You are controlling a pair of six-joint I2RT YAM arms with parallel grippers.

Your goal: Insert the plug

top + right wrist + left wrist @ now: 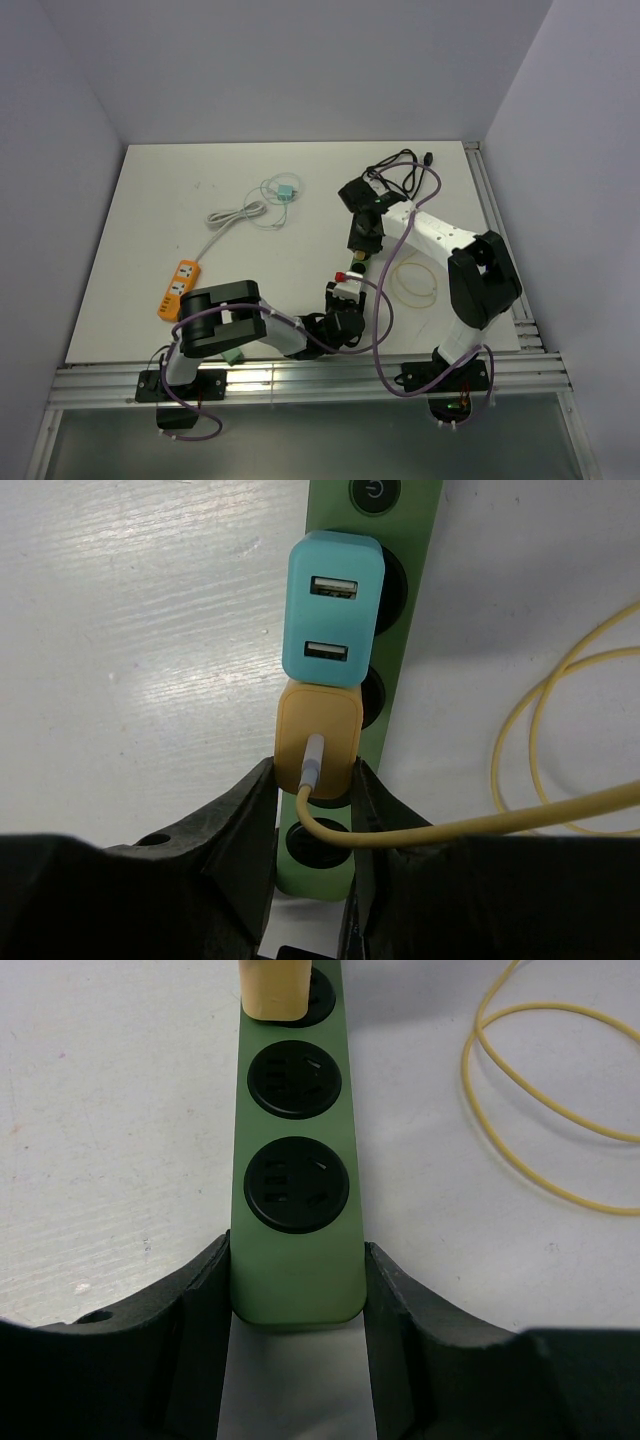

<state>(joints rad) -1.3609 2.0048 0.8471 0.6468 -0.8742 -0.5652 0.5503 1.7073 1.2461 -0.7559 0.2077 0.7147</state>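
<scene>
Yellow plug (318, 730) pinched in right tool (315, 777), on green strip (296, 1282)

- The strip (295, 1280) reads to me as smooth green plastic, matt, with a soft sheen along its edges.
- Its sockets (296, 1184) are black plastic, a touch glossier.
- The plug (318, 742) is smooth yellow plastic, matt; its cable (420, 834) has a smooth yellow rubbery sheath.
- The charger (333, 608) is blue plastic with a satin finish.
- The table (100, 1140) looks white and streaky-grained to me, shiny where light hits.
- The left fingers (190, 1340) and right fingers (235, 830) are black plastic, matt, finely grainy.
- I see bare metal rails (300, 388) at the near edge.
</scene>
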